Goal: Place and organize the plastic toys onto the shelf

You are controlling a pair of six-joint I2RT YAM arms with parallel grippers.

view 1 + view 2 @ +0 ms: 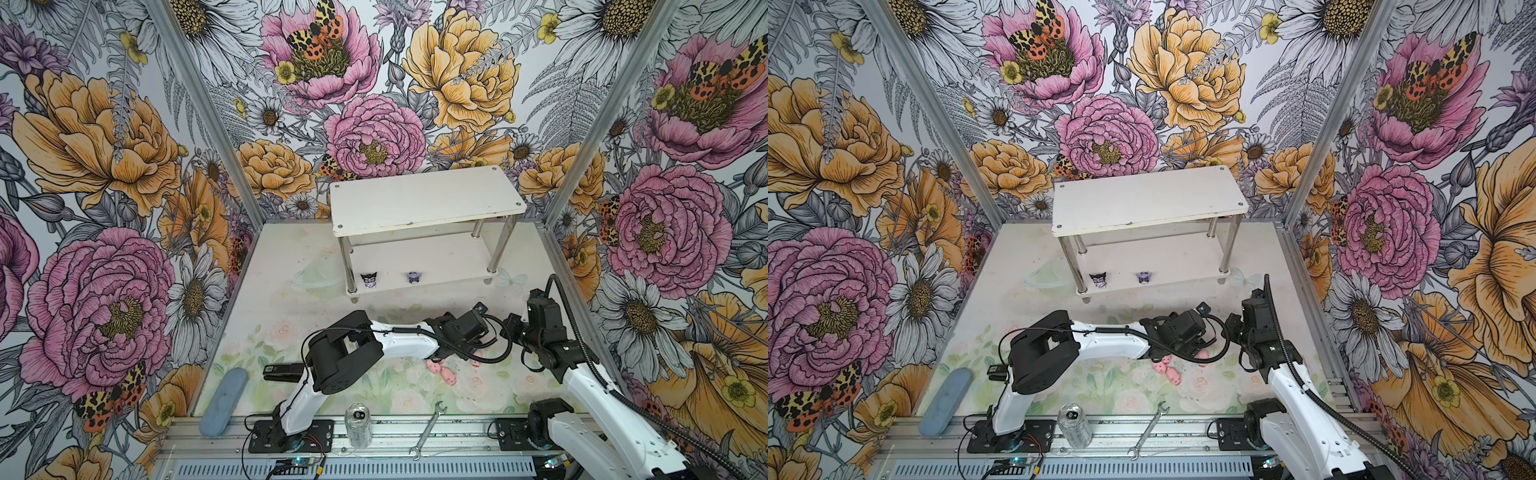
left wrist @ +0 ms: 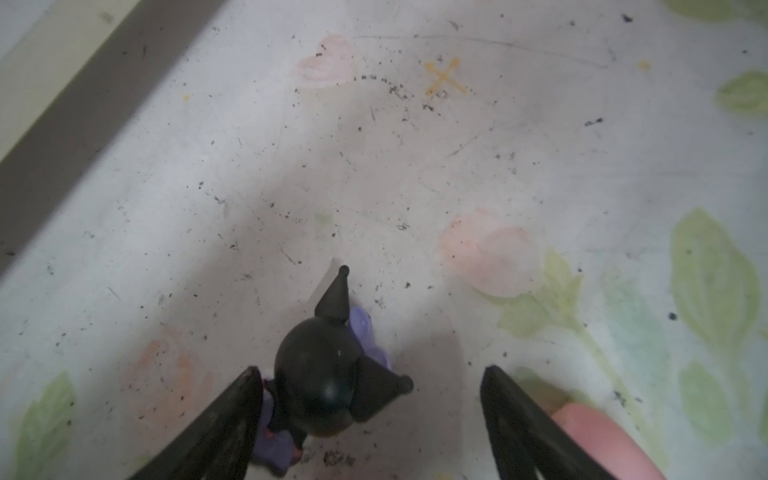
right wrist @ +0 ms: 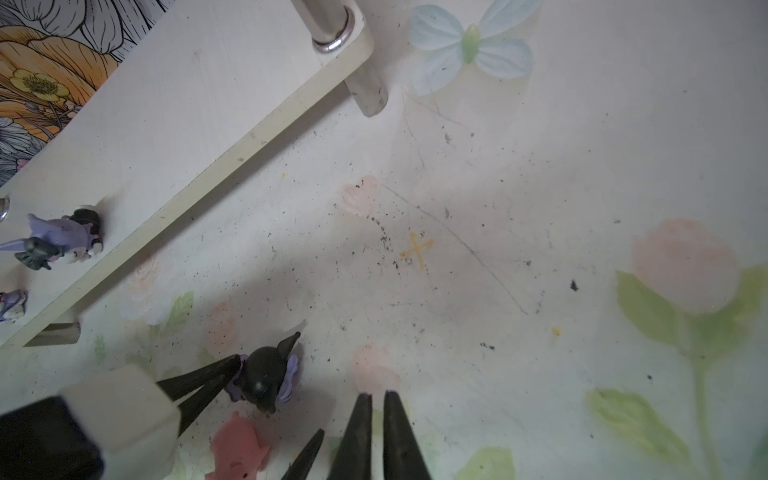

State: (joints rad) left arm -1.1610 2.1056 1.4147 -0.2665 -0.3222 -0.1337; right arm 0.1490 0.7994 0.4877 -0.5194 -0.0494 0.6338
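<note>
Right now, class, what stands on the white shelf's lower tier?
Two black-purple figurines stand apart near the lower tier's front edge, toward its left end. The top board covers the tier's rear part in both top views, so that part cannot be checked there.

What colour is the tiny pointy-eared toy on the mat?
The figurine is black with purple trim, clearest in the left wrist view.

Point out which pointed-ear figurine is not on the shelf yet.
The figurine on the mat inside the open left gripper; the other two stand on the shelf's lower tier.
</note>
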